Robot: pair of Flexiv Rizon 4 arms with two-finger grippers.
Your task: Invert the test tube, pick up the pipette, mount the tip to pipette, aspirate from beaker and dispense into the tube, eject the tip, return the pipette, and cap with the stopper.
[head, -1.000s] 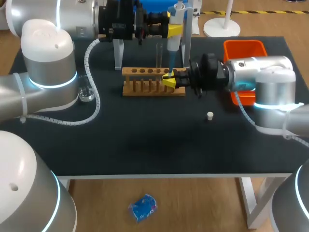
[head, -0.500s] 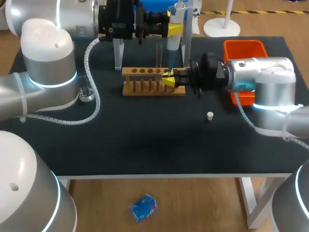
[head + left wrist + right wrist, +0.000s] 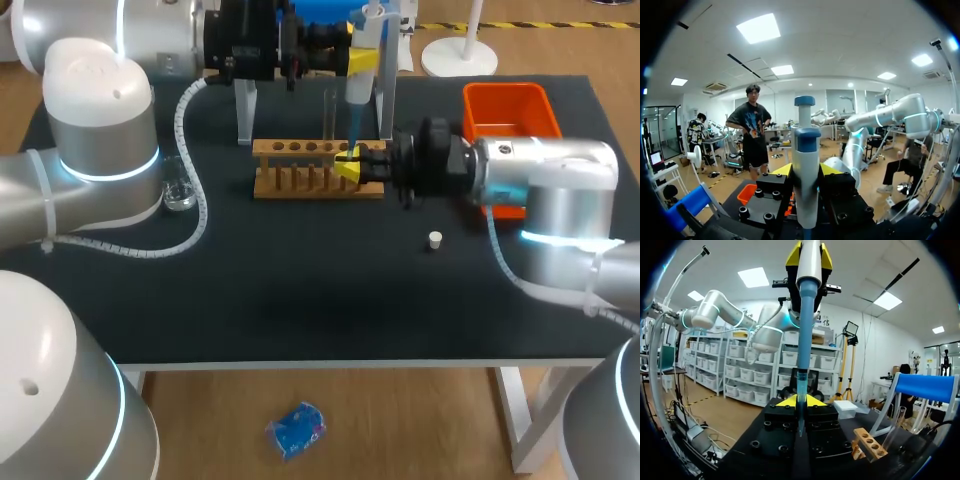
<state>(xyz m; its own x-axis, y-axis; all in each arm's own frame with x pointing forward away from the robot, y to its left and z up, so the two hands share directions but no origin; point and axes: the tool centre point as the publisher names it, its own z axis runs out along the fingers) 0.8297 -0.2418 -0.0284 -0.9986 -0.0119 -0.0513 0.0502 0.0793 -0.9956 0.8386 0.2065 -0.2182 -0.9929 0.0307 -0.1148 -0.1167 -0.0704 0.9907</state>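
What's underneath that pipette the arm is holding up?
Below the pipette, its blue tip runs down into the right gripper, shut on it by the wooden rack. Whatever lies below that is covered by the gripper.

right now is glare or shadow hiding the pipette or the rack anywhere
Head view: no, even light; pipette and rack show plainly on the dark table, glare only on the white arms. Both wrist views: bright overhead lights behind the pipette, but it reads clearly.
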